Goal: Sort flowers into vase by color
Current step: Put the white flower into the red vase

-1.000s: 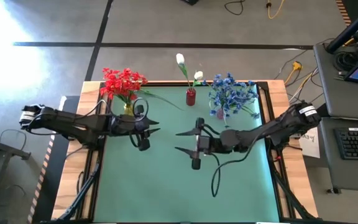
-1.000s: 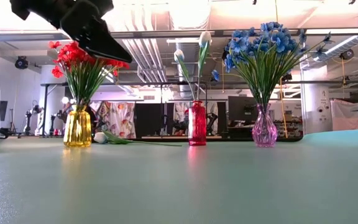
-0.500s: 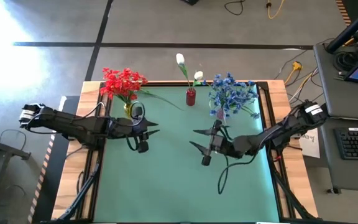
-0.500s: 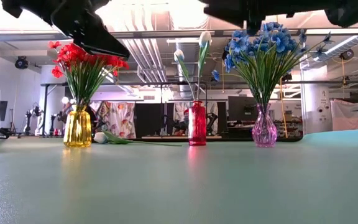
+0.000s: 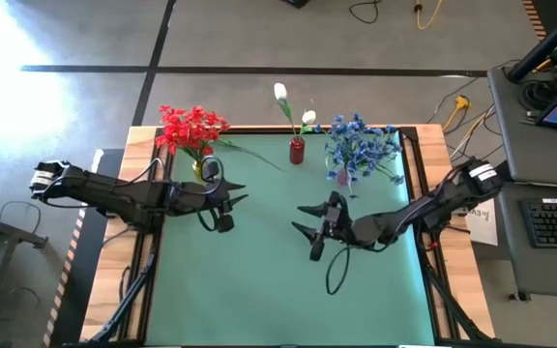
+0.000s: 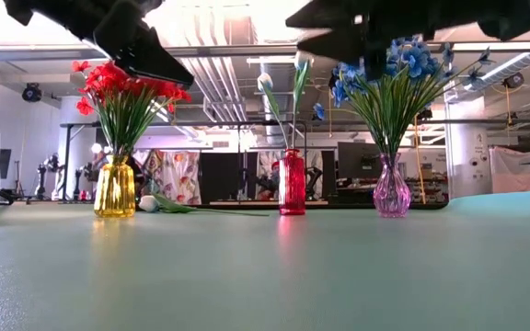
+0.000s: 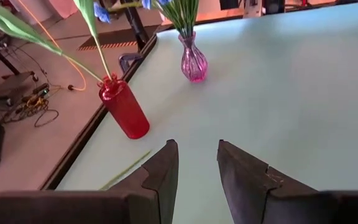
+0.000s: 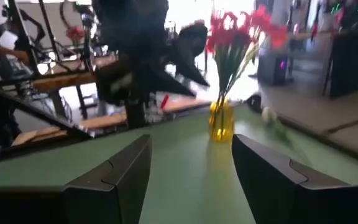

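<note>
One white flower lies on the table between the yellow vase and the red vase. The left gripper, partly open and empty, hovers just beside the yellow vase; it should descend squarely over the stem. The right gripper, open and empty, has shifted slightly leftward since a half-second ago.
</note>
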`<state>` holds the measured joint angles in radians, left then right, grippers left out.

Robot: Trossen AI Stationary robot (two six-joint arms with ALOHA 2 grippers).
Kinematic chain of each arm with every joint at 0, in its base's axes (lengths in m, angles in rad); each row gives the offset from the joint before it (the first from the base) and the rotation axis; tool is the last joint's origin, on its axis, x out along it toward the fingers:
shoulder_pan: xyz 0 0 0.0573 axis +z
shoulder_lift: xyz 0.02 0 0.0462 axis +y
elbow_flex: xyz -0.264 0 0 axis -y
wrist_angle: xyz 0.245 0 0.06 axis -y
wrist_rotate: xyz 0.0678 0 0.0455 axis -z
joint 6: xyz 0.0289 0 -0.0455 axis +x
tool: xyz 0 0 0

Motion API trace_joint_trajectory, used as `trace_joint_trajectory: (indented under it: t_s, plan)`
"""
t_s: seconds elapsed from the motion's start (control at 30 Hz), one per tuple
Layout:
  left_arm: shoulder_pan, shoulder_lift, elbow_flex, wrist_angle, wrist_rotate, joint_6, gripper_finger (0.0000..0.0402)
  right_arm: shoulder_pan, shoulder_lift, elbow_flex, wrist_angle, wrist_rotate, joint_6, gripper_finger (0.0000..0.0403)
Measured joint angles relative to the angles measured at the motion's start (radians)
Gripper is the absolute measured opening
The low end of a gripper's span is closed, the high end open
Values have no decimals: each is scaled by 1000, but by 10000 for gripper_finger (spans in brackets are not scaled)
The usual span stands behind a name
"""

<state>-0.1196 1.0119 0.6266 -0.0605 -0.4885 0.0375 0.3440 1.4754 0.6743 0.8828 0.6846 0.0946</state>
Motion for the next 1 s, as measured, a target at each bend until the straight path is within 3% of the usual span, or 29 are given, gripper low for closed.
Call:
trace_joint_trajectory:
  t_s: [0.1, 0.3, 0.7, 1.0]
  plan:
    - [0, 0, 0, 17, 0, 13, 100, 8, 20, 0, 2, 6, 29, 214]
    - [0, 0, 0, 21, 0, 13, 100, 18, 25, -3, -71, 157, 121, 215]
    - [0, 0, -1, 22, 0, 13, 100, -5, 31, -3, -228, 217, 364, 215]
    - [0, 1, -1, 33, 0, 31, 100, -24, 179, 84, -254, 197, 419, 215]
